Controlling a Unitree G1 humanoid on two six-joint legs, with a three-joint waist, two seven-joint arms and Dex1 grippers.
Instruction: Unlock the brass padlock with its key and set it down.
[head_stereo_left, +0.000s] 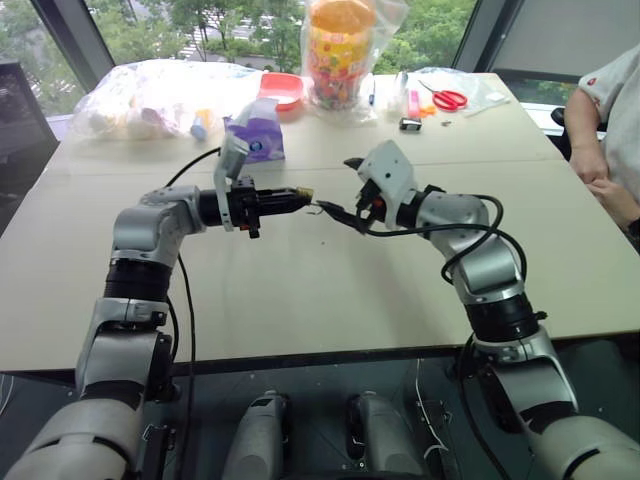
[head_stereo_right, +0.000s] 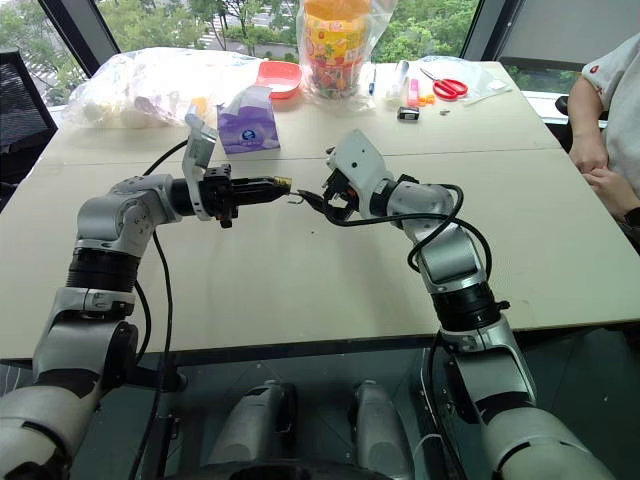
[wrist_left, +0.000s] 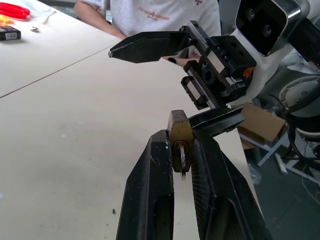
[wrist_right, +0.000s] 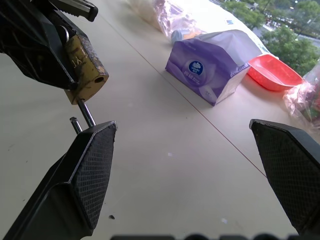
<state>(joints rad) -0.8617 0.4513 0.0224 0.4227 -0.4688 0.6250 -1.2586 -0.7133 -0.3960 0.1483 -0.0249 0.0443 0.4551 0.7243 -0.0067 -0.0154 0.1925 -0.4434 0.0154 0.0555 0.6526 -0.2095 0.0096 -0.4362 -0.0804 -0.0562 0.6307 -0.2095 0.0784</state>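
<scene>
My left gripper (head_stereo_left: 292, 197) points to the right above the table and is shut on the brass padlock (wrist_left: 179, 131), a small yellow block pinched between its two fingers. The silver shackle (wrist_right: 86, 113) sticks out of the block's far end, next to an empty hole in the body. From the end facing the left wrist hangs a thin silvery piece (wrist_left: 183, 161), seemingly the key. My right gripper (wrist_right: 182, 125) faces the padlock and is wide open. One of its fingers (wrist_right: 87, 170) sits just under the shackle; the other stands far off.
At the table's (head_stereo_left: 300, 300) far side are a purple tissue pack (head_stereo_left: 255, 135), a red bowl (head_stereo_left: 282, 88), plastic bags (head_stereo_left: 150, 95), a bagged snack jar (head_stereo_left: 340, 50), red scissors (head_stereo_left: 450, 98) and a small black object (head_stereo_left: 409, 124). A person (head_stereo_left: 610, 120) sits at the right edge.
</scene>
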